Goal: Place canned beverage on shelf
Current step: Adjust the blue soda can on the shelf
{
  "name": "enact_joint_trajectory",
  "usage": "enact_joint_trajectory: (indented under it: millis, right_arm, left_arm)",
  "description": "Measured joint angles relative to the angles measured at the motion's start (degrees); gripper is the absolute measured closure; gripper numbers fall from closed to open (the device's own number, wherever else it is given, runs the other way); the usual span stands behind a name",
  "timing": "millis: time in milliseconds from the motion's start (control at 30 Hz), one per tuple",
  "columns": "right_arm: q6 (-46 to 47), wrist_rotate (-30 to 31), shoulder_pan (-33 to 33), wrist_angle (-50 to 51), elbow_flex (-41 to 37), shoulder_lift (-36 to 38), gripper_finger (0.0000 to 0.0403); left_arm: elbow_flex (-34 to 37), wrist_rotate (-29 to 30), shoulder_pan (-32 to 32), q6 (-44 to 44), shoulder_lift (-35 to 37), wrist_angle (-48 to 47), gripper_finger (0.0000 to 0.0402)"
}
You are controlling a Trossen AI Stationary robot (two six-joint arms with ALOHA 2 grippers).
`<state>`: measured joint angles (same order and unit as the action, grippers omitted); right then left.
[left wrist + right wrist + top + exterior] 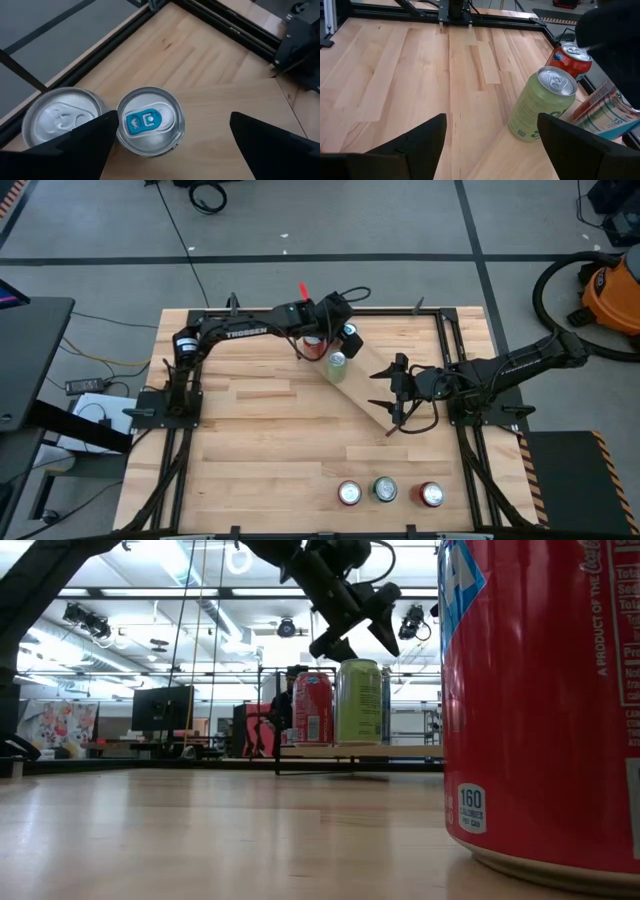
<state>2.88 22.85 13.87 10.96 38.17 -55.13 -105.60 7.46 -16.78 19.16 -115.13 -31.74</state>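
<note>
Left claw (338, 345) open, hovering above green can (337, 364) on shelf (365, 385), red can (313, 346) beside it. Right claw (385, 390) open, over shelf's right end. Three cans (385, 492) near tabletop (260, 440) edge.

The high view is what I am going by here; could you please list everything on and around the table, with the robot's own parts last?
green can: one, pale green, on the shelf's far end, under the left end effector.
red can on shelf: one, red, on the shelf just beyond the green can.
shelf: one, light wood, lying diagonally on the table's far right part.
row of cans: three, red, green, red, at the table's near edge.
table: one, slatted light wood in a black frame.
vacuum cleaner: one, orange and black, on the floor at right.
left end effector: one, dark, open, above the green can.
right end effector: one, dark, open, over the shelf's near end, holding nothing.
</note>
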Motion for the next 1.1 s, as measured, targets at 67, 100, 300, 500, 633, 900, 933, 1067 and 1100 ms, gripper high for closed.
enact_joint_trajectory:
  millis: [67, 100, 300, 500, 633, 900, 933, 1067, 1100]
  right_arm:
    - [0.1, 0.0, 0.0, -0.1, 0.0, 0.0, 0.008]
    - [0.1, 0.0, 0.0, -0.1, 0.0, 0.0, 0.008]
    - [0.0, -0.2, 0.0, -0.2, 0.0, 0.0, 0.008]
    - [0.0, -0.3, 0.0, -0.1, 0.0, 0.0, 0.008]
    - [0.0, -0.3, 0.0, -0.1, 0.0, 0.0, 0.008]
    - [0.1, -0.4, 0.0, -0.2, 0.0, 0.0, 0.008]
    - [0.1, -0.4, 0.0, -0.2, 0.0, 0.0, 0.008]
    - [0.1, -0.4, 0.0, -0.2, 0.0, 0.0, 0.008]
    - [0.1, -0.4, 0.0, -0.2, 0.0, 0.0, 0.008]
  left_arm:
    - [0.0, -0.1, 0.0, -0.4, -0.4, 0.2, 0.0004]
    - [-0.1, 0.2, 0.2, -0.7, -0.6, 1.0, 0.0004]
    - [-0.1, 0.1, 0.3, -0.9, -0.7, 0.6, 0.0004]
    - [-0.1, -0.8, 1.2, -0.8, -0.7, 0.3, 0.0004]
    - [-0.1, -1.1, 2.3, -0.6, -0.7, 0.2, 0.0004]
    - [-0.1, -1.1, 3.4, -0.3, -0.7, -0.1, 0.0004]
    - [-0.1, -1.1, 3.5, -0.3, -0.7, -0.1, 0.0004]
    - [0.0, -1.2, 3.9, -0.3, -0.7, -0.1, 0.0004]
    - [0.0, -1.2, 3.9, -0.3, -0.7, -0.1, 0.0004]
